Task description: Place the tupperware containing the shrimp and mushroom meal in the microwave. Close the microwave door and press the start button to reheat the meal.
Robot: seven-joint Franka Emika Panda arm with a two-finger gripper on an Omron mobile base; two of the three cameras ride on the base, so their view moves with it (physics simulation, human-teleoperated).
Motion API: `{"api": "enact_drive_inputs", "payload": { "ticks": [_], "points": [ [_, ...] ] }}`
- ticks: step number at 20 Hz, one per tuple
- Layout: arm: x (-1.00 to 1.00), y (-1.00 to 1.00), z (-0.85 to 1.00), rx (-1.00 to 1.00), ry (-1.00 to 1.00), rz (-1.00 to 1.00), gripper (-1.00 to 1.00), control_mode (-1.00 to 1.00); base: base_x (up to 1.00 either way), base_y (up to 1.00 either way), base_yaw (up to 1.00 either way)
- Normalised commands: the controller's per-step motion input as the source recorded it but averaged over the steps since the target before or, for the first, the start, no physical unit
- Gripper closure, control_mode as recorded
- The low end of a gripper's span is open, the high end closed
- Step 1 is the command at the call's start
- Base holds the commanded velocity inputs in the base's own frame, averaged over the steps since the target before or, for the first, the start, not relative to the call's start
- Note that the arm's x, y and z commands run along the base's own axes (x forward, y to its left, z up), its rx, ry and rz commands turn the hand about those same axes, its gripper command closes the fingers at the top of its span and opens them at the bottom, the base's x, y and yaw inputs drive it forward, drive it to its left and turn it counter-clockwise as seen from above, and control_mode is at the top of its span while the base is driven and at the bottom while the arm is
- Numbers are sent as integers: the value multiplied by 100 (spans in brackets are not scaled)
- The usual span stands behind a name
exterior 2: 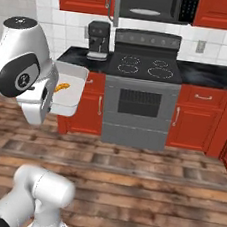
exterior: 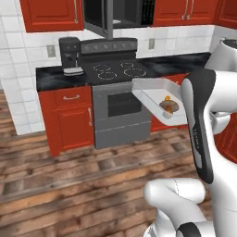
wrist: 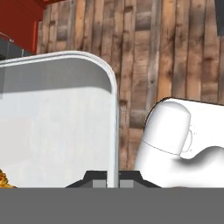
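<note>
The pale tupperware (exterior: 152, 90) hangs in the air in front of the stove, at about counter height, tilted. The shrimp and mushroom meal (exterior: 168, 106) lies as small orange and brown pieces in its lower corner, also seen as the meal (exterior 2: 62, 86) inside the tupperware (exterior 2: 71, 94). In the hand view my gripper (wrist: 113, 179) is shut on the tupperware's rim (wrist: 115, 131), one fingertip on each side of the wall. The microwave (exterior: 127, 13) hangs above the stove with its cavity showing. The microwave door (exterior: 99, 21) stands swung open on the left, seen as the door (exterior 2: 116, 5) edge-on.
A grey stove (exterior: 121, 99) with a black cooktop stands under the microwave. A black coffee machine (exterior: 70, 55) sits on the dark counter (exterior: 55, 76) to its left. Red cabinets (exterior: 69, 118) flank the stove. A wooden floor (exterior: 69, 185) lies between me and the stove.
</note>
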Motion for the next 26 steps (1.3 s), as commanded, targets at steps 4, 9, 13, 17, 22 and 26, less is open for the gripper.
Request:
{"api": "enact_drive_inputs", "payload": {
  "ticks": [4,9,13,17,22,26],
  "points": [
    [0,0,0,0,0,0,100,100,67,-19,9],
    [0,0,0,0,0,0,100,100,57,-30,1],
    [0,0,0,0,0,0,100,100,52,-42,0],
    [0,0,0,0,0,0,100,100,49,-49,0],
    [0,0,0,0,0,0,100,100,47,-50,0],
    [0,0,0,0,0,0,100,100,48,-49,0]
  ]
}}
